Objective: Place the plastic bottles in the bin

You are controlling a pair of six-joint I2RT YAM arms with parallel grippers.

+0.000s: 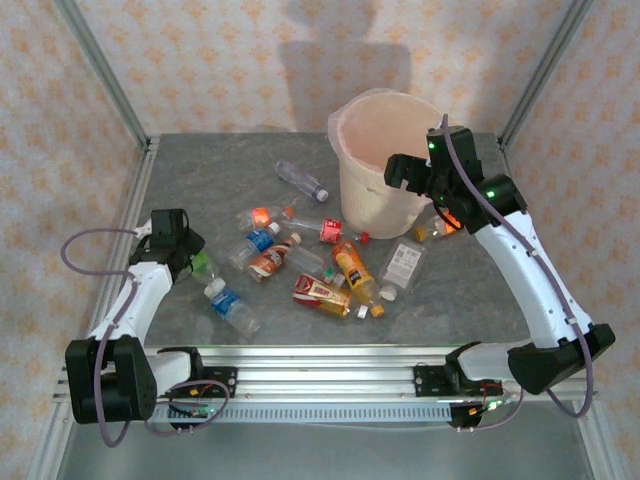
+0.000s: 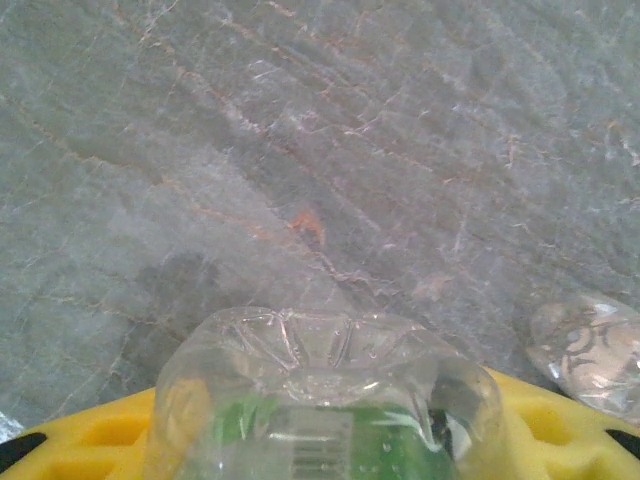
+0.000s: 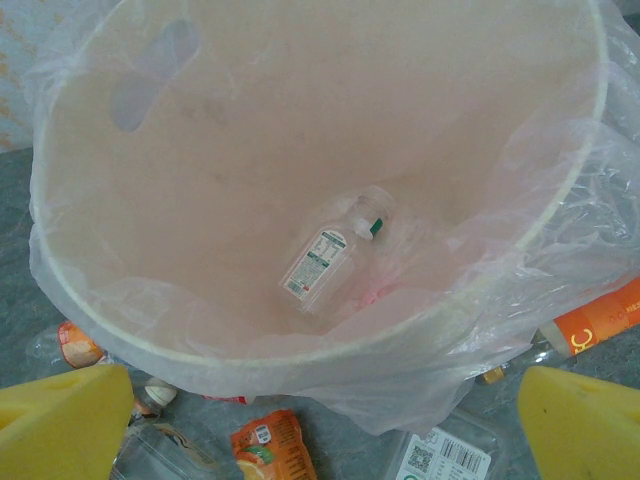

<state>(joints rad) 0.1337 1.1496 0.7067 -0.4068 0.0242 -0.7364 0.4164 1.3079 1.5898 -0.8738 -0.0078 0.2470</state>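
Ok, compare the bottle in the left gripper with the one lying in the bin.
The held bottle is clamped in the shut left gripper; the binned bottle lies loose on its side at the bottom of the bin. The held bottle's label is green; the binned bottle's label is white. Both are clear plastic.

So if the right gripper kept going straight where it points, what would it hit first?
The right gripper points down into the bin. The way looks free until the bottom, where it would probably meet the clear bottle lying there, though depth is hard to judge.
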